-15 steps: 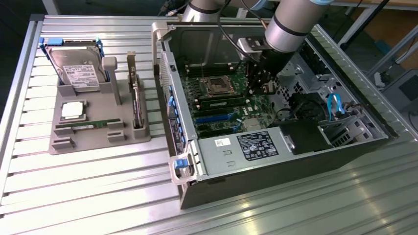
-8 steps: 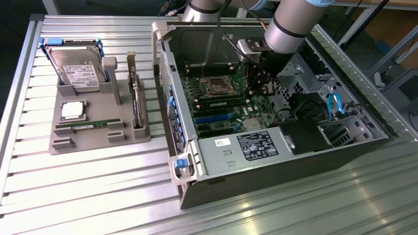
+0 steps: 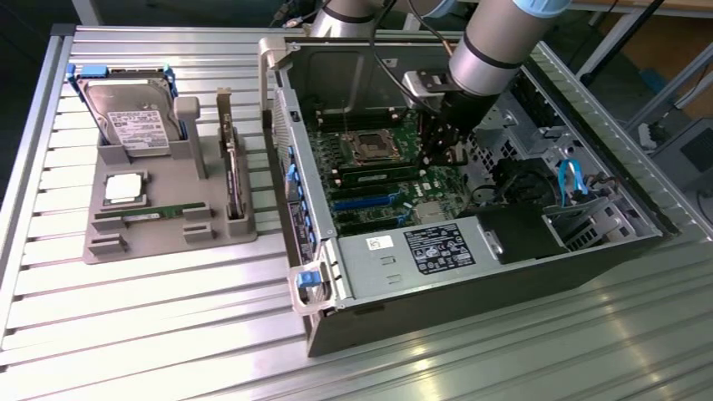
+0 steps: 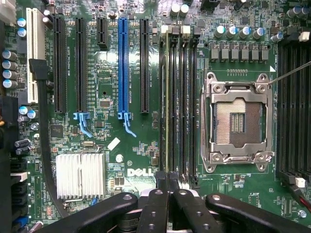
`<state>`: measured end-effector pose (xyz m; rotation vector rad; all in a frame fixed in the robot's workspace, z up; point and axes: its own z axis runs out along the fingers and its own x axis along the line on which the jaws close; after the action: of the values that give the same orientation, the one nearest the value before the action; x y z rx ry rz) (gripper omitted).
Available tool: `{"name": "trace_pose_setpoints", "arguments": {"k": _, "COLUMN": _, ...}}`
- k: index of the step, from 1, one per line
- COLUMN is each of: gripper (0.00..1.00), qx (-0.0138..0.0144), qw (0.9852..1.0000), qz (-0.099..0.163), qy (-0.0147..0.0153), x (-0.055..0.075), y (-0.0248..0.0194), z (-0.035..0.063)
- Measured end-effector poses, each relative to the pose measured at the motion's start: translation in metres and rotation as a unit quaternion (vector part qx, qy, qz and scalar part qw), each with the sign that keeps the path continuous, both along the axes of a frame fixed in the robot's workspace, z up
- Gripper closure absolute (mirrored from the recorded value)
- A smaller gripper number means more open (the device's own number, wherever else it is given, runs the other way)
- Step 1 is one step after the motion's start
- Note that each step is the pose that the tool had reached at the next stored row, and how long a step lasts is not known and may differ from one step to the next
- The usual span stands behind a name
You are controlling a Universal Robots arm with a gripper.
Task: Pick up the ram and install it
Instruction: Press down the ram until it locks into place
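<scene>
- On the exterior view's left, we note a grey holder tray (image 3: 167, 238) resting on the slatted metal worktop (image 3: 145, 334).
- At the back of that tray, a hard drive (image 3: 132, 117) stands upright in its cradle.
- Below the drive, a square silver processor chip (image 3: 123, 189) lies flat in a recess.
- Just in front of the chip, we see a long green ram (image 3: 149, 214) stick lying in its slot on the tray, apart from the arm.
- At the tray's edge nearest the case, a dark expansion card (image 3: 232, 171) stands on edge.
- To the right of the tray, the open computer case (image 3: 468, 276) lies on its side with the motherboard (image 3: 385, 180) exposed.
- The robot arm (image 3: 502, 42) reaches down into the case, above the board.
- In the wrist view, we see blue and black expansion slots (image 4: 124, 68) on one side of the board and a finned silver heatsink (image 4: 80, 175) near them.
- The tool (image 4: 166, 180) has its fingers (image 4: 156, 204) drawn tight together, their tips meeting directly over the bank of memory slots (image 4: 179, 102).
- One of those slots shows a thin stick (image 4: 167, 97) seated edge-on; the tool's tips sit at its near end. We cannot tell whether they press on it.
- Beside the memory slots, the open processor socket (image 4: 238, 121) sits in its metal frame.
</scene>
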<state>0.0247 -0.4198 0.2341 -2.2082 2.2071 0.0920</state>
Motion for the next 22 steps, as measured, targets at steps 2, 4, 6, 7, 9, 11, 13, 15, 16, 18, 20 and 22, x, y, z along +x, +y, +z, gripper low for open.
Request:
{"name": "trace_pose_setpoints", "arguments": {"k": 2, "gripper": 0.9, "qx": -0.0002, "qw": 1.0, "qz": 0.0, "qy": 0.0001, "x": 0.0, "y": -0.0001, "z": 0.0}}
{"name": "trace_pose_setpoints", "arguments": {"k": 4, "gripper": 0.9, "qx": 0.0001, "qw": 1.0, "qz": 0.0, "qy": 0.0, "x": 0.0, "y": 0.0, "z": -0.0006}}
{"name": "trace_pose_setpoints", "arguments": {"k": 6, "gripper": 0.9, "qx": -0.0002, "qw": 1.0, "qz": 0.0, "qy": 0.0001, "x": 0.0, "y": -0.0001, "z": -0.001}}
{"name": "trace_pose_setpoints", "arguments": {"k": 7, "gripper": 0.9, "qx": -0.0002, "qw": 1.0, "qz": 0.0, "qy": 0.0, "x": 0.0, "y": 0.0, "z": -0.001}}
{"name": "trace_pose_setpoints", "arguments": {"k": 9, "gripper": 0.9, "qx": -0.0001, "qw": 1.0, "qz": 0.0, "qy": 0.0, "x": 0.0, "y": 0.0, "z": -0.0012}}
{"name": "trace_pose_setpoints", "arguments": {"k": 11, "gripper": 0.9, "qx": -0.0003, "qw": 1.0, "qz": 0.0, "qy": 0.0001, "x": 0.0, "y": -0.0001, "z": -0.0023}}
{"name": "trace_pose_setpoints", "arguments": {"k": 13, "gripper": 0.9, "qx": -0.0002, "qw": 1.0, "qz": 0.0, "qy": 0.0001, "x": 0.0, "y": 0.0, "z": -0.0025}}
{"name": "trace_pose_setpoints", "arguments": {"k": 15, "gripper": 0.9, "qx": -0.0002, "qw": 1.0, "qz": 0.0, "qy": 0.0001, "x": 0.0, "y": -0.0001, "z": -0.0031}}
{"name": "trace_pose_setpoints", "arguments": {"k": 16, "gripper": 0.9, "qx": -0.0002, "qw": 1.0, "qz": 0.0, "qy": 0.0001, "x": 0.0, "y": -0.0001, "z": -0.0032}}
{"name": "trace_pose_setpoints", "arguments": {"k": 18, "gripper": 0.9, "qx": -0.0001, "qw": 1.0, "qz": 0.0, "qy": 0.0, "x": 0.0, "y": 0.0, "z": -0.0032}}
{"name": "trace_pose_setpoints", "arguments": {"k": 20, "gripper": 0.9, "qx": -0.0001, "qw": 1.0, "qz": 0.0, "qy": 0.0, "x": 0.0, "y": -0.0001, "z": -0.0033}}
{"name": "trace_pose_setpoints", "arguments": {"k": 22, "gripper": 0.9, "qx": -0.0001, "qw": 1.0, "qz": 0.0, "qy": 0.0, "x": 0.0, "y": 0.0, "z": -0.0038}}
